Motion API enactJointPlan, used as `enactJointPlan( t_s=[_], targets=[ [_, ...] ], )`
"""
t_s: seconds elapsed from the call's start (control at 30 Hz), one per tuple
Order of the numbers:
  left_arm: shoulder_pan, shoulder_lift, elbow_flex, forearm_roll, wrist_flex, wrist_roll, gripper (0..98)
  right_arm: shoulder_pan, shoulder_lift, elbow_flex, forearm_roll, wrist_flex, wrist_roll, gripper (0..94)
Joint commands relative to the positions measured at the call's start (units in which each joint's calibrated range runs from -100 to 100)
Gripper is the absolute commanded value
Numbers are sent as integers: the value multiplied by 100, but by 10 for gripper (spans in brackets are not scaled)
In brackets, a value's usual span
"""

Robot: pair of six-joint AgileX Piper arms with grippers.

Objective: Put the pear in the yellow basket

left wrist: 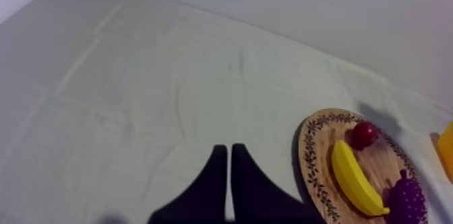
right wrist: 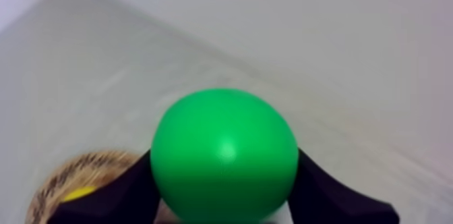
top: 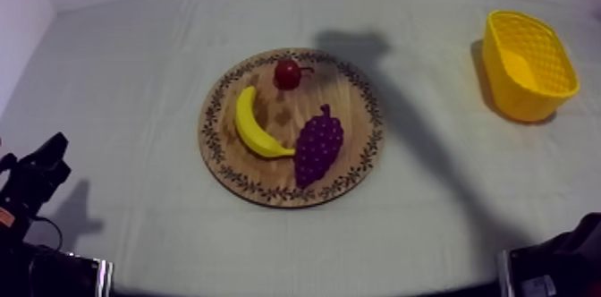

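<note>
The green pear [right wrist: 224, 149] is clamped between the two black fingers [right wrist: 327, 193] of my right gripper [right wrist: 224, 179], held up in the air with the wooden board [right wrist: 67, 169] below and behind it. In the top view the round wooden board [top: 358, 144] carries a banana [top: 253, 124], a small red fruit [top: 287, 73] and a bunch of grapes [top: 318, 145]. The yellow basket [top: 528, 66] stands at the far right with nothing visible in it. My left gripper [top: 49, 153] rests low at the left, its fingers together in a narrow wedge [left wrist: 225, 151].
A long arm shadow [top: 402, 113] crosses the cloth from behind the board toward the lower right. The black base of my right arm [top: 554, 265] sits at the lower right edge. Bare cloth lies between the board and the basket.
</note>
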State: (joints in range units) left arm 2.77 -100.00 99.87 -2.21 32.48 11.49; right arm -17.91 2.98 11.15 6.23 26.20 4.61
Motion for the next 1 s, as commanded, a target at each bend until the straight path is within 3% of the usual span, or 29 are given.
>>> enactJointPlan(
  t_s=[0.0, 0.17, 0.3, 0.43, 0.6, 0.97],
  targets=[
    [1, 0, 2, -2, 1, 0, 1, 541, -253, -52, 665, 29, -731, 393],
    [1, 0, 2, -2, 1, -4, 1, 1273, -414, -58, 1427, 120, -1521, 388],
    [1, 0, 2, -2, 1, -4, 1, 1765, -427, 120, 1549, 368, -1766, 383],
    [1, 0, 2, -2, 1, -1, 1, 2131, -371, 414, 1378, 636, -1712, 383],
    [1, 0, 2, -2, 1, -2, 1, 2426, -221, 892, 969, 867, -1389, 383],
    [1, 0, 2, -2, 1, 1, 1, 2675, 94, 1868, 284, 1162, -780, 383]
  ],
)
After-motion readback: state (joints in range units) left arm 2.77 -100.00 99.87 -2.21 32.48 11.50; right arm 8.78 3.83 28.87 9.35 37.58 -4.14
